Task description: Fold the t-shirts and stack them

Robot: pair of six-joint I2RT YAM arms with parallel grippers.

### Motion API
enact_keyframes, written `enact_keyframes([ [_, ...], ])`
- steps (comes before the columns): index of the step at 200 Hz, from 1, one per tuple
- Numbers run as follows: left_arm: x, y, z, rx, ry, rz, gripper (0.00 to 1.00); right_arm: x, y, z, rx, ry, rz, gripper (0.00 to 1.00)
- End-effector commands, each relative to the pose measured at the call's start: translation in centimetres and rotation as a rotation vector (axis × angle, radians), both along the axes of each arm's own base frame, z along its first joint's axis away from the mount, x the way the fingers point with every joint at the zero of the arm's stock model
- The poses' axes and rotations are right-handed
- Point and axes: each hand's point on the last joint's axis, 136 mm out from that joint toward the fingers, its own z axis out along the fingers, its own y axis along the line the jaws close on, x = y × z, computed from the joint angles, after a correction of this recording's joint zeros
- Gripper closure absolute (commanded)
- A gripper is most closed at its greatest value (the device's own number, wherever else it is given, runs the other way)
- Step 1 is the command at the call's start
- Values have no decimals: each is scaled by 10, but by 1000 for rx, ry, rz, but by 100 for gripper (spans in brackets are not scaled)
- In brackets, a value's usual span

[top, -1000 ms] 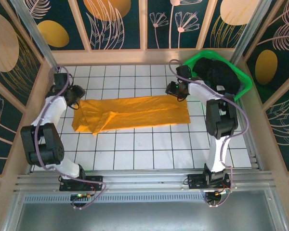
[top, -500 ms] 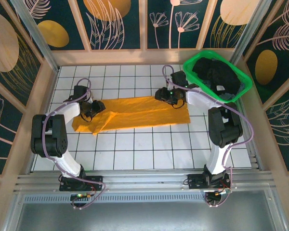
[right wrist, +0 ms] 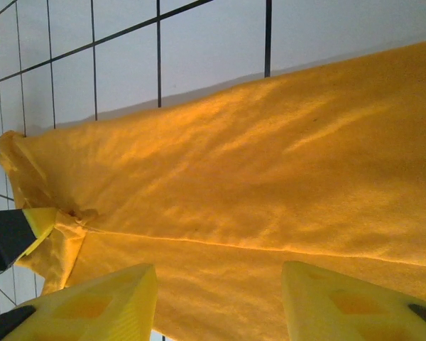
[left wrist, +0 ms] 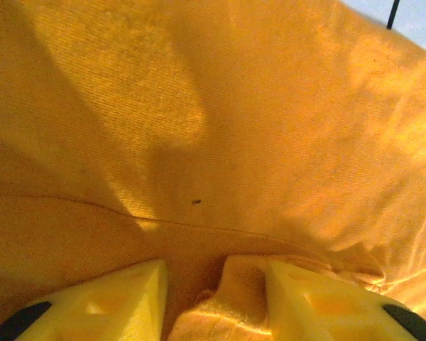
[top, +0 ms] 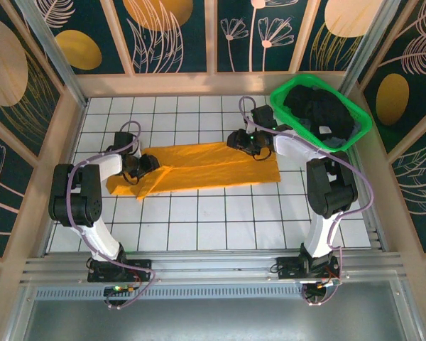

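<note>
1. The t-shirt (top: 206, 167) lay flat on the white-tiled desk (top: 220, 220). It was folded into a long orange-yellow band running from 9 o'clock to 3 o'clock across the desk's middle.
2. Its 3 o'clock end was squared off. Its 9 o'clock end was rumpled, with a loose flap slanting toward 7 o'clock, and a long crease ran along the band.
3. The left claw (top: 149, 165) was down on the cloth close to the 9 o'clock end, pointing toward 3 o'clock.
4. In the left wrist view its yellow fingers (left wrist: 106, 302) stood partly apart with a puckered ridge of cloth between them. Whether that ridge was pinched or merely lying loose could not be told.
5. The right claw (top: 236, 139) was at the shirt's 12 o'clock edge, a little toward 3 o'clock from the band's middle, and pointed toward 9 o'clock.
6. In the right wrist view its yellow fingers (right wrist: 341, 305) stood wide apart over the cloth with nothing between them, so this claw was released.
7. The two claws were well apart, with the middle stretch of the band between them.
8. A green basket (top: 363, 128) sat in the 1 o'clock corner of the desk, apart from the shirt, with dark clothes (top: 319, 110) heaped inside.
9. The left arm (top: 74, 195) rose from the desk's edge at 7 o'clock and the right arm (top: 326, 188) from 5 o'clock.
10. Dark wall panels (top: 170, 35) painted with leaves and golden ovals closed in the desk at 9, 12 and 3 o'clock.
</note>
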Motion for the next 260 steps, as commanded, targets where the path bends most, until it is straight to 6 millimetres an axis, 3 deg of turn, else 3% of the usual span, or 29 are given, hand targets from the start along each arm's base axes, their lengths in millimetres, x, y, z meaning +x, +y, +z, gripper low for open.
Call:
enact_keyframes([
  [1, 1, -6, 11, -20, -41, 0, 59, 1, 10, 25, 47, -43, 17, 50],
  [24, 0, -16, 28, -60, -66, 0, 61, 1, 9, 21, 44, -37, 17, 50],
  [64, -14, -34, 26, -72, -22, -19, 70, 0, 9, 15, 39, -26, 20, 50],
  [114, -30, -52, 22, -62, 22, -45, 98, -1, 8, 16, 37, -28, 20, 51],
  [167, -55, -81, 20, -104, 82, -57, 99, -7, 3, 11, 28, -17, 14, 51],
  [210, -67, -106, 32, -208, 110, -51, 86, -10, -3, 3, 14, -2, 1, 51],
  [223, -69, -107, 38, -214, 108, -60, 73, -10, -6, 1, 12, 3, -6, 51],
  [238, -65, -94, 45, -117, 85, -59, 56, -10, -7, 0, 13, 7, -10, 51],
  [260, -50, -58, 52, -7, 61, 21, 52, -12, 0, 5, 29, -10, 24, 51],
])
